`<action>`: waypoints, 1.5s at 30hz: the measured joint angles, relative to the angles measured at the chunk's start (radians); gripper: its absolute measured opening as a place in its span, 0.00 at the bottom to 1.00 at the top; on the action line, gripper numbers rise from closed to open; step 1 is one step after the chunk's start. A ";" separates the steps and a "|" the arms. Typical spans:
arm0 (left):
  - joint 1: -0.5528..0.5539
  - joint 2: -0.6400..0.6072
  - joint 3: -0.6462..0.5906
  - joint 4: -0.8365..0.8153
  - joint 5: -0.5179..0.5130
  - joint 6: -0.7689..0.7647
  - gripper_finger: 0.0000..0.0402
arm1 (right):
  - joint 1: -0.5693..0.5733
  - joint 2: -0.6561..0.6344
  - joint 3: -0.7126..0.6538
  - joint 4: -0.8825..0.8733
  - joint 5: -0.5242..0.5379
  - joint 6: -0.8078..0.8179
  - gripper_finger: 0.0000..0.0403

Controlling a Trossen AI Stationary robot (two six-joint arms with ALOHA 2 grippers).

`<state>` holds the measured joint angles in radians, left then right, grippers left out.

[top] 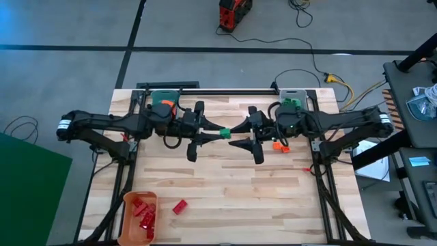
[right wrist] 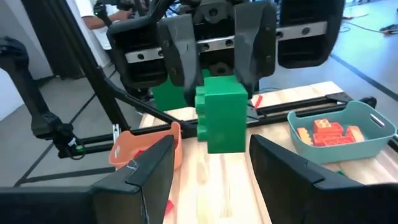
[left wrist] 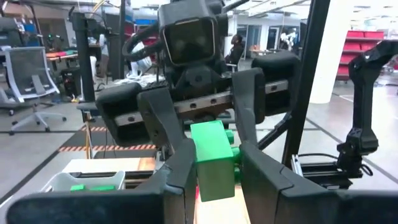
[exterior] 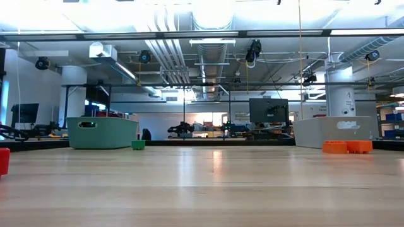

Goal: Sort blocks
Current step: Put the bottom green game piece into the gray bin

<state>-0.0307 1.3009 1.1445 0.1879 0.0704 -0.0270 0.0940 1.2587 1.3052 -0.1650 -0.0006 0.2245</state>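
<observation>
Green block (top: 224,133) is in mid-air over the middle of the table (top: 225,181), pinched in the left gripper (left wrist: 217,177). Right gripper (right wrist: 211,155) faces it nose to nose with its fingers spread wide, one on each side of the block and neither touching it.

Key relation: the block sits straight ahead of the right gripper, long axis roughly upright between the fingers. Looks like a handover, since the grey bin (top: 290,97) holding green pieces is on the right arm's side.

Can't tell if it's one brick or two stuck together; more green shows behind it. The arms cover the table under them in the high view, and the low view catches neither gripper.
</observation>
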 joint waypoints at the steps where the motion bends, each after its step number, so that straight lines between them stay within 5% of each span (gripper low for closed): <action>1: 0.000 0.002 0.000 0.002 0.000 0.001 0.19 | 0.000 0.005 0.000 0.011 0.000 0.000 0.50; 12: 0.000 0.032 0.000 0.021 0.000 -0.011 0.19 | 0.000 0.014 0.001 0.024 0.001 0.002 0.47; 24: -0.001 0.030 0.000 0.022 0.007 -0.029 0.19 | -0.001 0.014 0.001 0.014 -0.001 -0.017 0.22; 35: 0.000 0.029 0.000 -0.030 -0.041 -0.149 0.37 | -0.004 0.013 0.001 -0.012 0.003 -0.002 0.21; 45: 0.000 -0.006 0.000 -0.207 -0.163 -0.178 0.46 | -0.078 0.011 0.118 -0.554 0.120 0.145 0.21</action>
<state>-0.0305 1.2951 1.1446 -0.0193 -0.0922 -0.2049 0.0161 1.2701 1.4233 -0.7186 0.1196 0.3696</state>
